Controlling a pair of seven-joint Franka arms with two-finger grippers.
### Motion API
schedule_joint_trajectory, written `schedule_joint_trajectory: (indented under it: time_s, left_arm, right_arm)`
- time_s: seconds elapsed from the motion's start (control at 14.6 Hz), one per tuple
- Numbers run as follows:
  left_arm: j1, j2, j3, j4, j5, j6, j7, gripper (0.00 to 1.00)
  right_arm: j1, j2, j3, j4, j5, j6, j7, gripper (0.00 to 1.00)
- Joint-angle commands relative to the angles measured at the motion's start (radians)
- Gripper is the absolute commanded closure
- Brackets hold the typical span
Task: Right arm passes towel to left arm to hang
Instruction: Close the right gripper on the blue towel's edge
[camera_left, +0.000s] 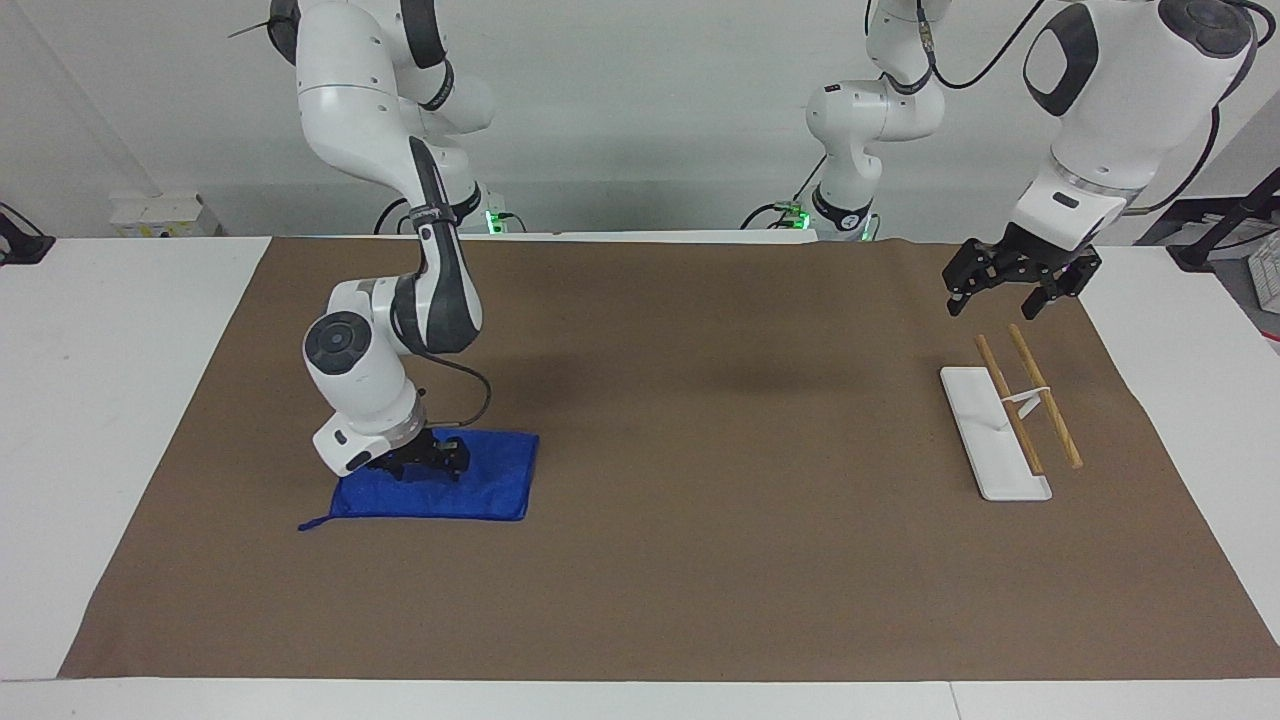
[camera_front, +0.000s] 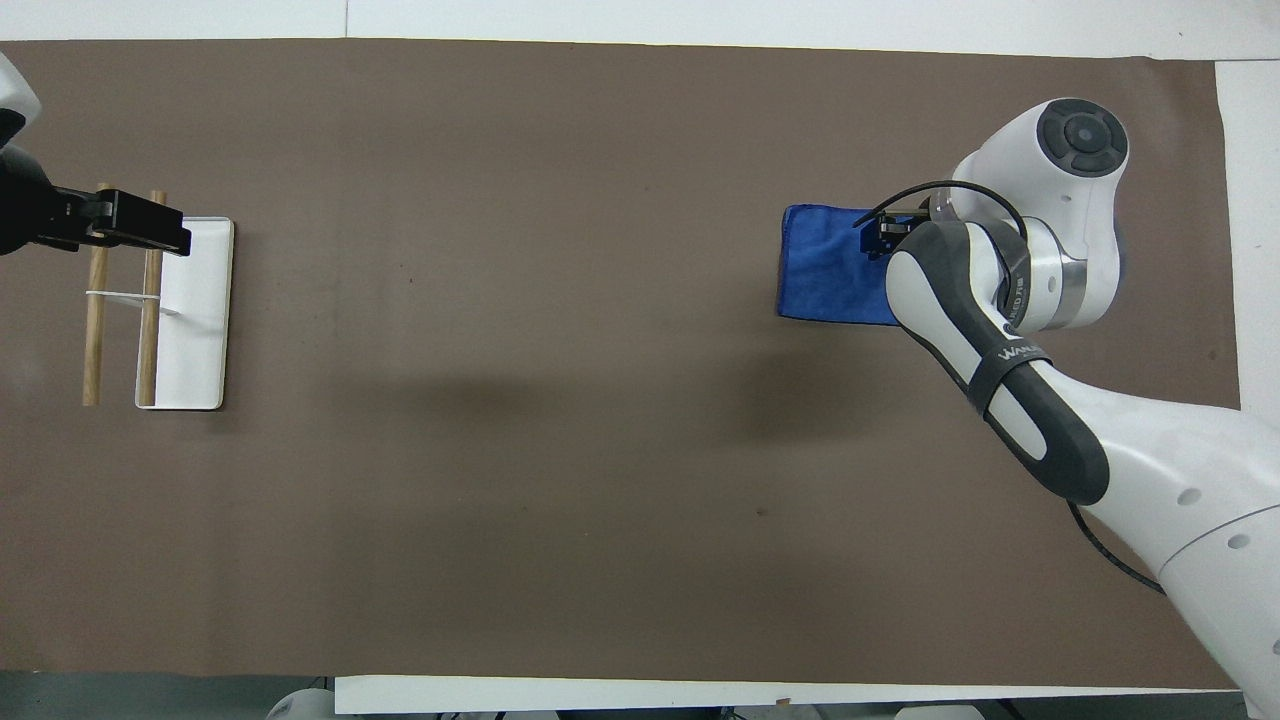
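Observation:
The blue towel (camera_left: 490, 485) lies flat on the brown mat toward the right arm's end of the table, its loop tail at one corner; it also shows in the overhead view (camera_front: 825, 265). My right gripper (camera_left: 425, 470) is down on the towel's part farther from the robots, fingers open and touching the cloth. In the overhead view the right arm hides most of that gripper (camera_front: 885, 235). My left gripper (camera_left: 992, 305) is open and empty and waits in the air over the rack; it also shows in the overhead view (camera_front: 140, 222).
A rack with a white base (camera_left: 975, 420) and two wooden rods (camera_left: 1045, 410) stands toward the left arm's end of the table. It also shows in the overhead view (camera_front: 195, 330). The brown mat (camera_left: 700, 500) covers the middle of the table.

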Motion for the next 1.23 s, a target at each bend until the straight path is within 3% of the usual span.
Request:
schedule_joint_trajectory:
  time_s: [0.0,0.89,0.96,1.16]
  left_arm:
    - [0.000,-0.024,0.003,-0.031,0.013,0.013,0.007,0.00]
    - [-0.002,-0.024,0.003,-0.032,0.013,0.015,0.004,0.01]
    - [-0.002,-0.024,0.003,-0.032,0.013,0.015,0.004,0.01]
    - [-0.002,-0.024,0.003,-0.032,0.013,0.016,0.004,0.01]
  right_arm:
    - [-0.009,-0.026,0.007,-0.039,0.024,0.047,-0.027,0.15]
    - [-0.004,-0.035,0.007,-0.087,0.024,0.074,-0.031,0.32]
    - [-0.006,-0.035,0.007,-0.087,0.024,0.074,-0.043,0.36]
    - [-0.003,-0.037,0.007,-0.092,0.024,0.072,-0.054,0.80]
